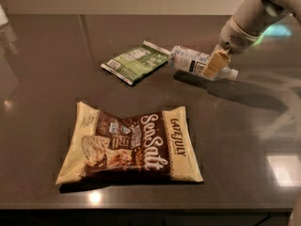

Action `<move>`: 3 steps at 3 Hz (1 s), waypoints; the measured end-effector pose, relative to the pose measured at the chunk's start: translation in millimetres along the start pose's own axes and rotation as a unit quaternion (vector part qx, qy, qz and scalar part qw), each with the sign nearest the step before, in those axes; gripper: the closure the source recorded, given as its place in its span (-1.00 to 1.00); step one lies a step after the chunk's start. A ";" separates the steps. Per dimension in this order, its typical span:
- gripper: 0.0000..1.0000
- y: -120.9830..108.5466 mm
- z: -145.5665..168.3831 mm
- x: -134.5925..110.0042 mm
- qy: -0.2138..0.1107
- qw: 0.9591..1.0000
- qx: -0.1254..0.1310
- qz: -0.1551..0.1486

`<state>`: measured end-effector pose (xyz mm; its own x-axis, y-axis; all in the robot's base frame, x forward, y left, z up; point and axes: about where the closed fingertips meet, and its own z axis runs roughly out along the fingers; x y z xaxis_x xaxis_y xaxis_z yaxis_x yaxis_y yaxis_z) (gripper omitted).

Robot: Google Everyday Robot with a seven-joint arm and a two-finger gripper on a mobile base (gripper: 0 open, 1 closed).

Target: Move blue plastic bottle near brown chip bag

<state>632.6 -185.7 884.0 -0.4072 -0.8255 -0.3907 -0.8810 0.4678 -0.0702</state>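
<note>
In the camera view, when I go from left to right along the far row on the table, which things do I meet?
green packet → blue plastic bottle. The pincer overlaps the bottle's right part, so it gets no place of its own; the brown chip bag lies nearer, outside this row.

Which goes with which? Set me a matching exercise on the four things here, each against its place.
Things:
1. brown chip bag
2. green packet
3. blue plastic bottle
4. end effector

Places:
A. lying on its side, cap end to the right
B. flat, nearest the camera
C. at the bottle, close to its cap end
D. flat, just left of the bottle

Pairs: 1-B, 2-D, 3-A, 4-C.
</note>
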 end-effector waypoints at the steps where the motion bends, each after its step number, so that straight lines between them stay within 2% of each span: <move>1: 1.00 34.6 -5.8 -3.3 -0.002 1.000 -0.024 -0.013; 3: 1.00 92.7 0.1 0.4 0.006 0.997 -0.075 -0.029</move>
<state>550.8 -142.6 877.2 -0.3565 -0.8538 -0.3793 -0.9289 0.3674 0.0460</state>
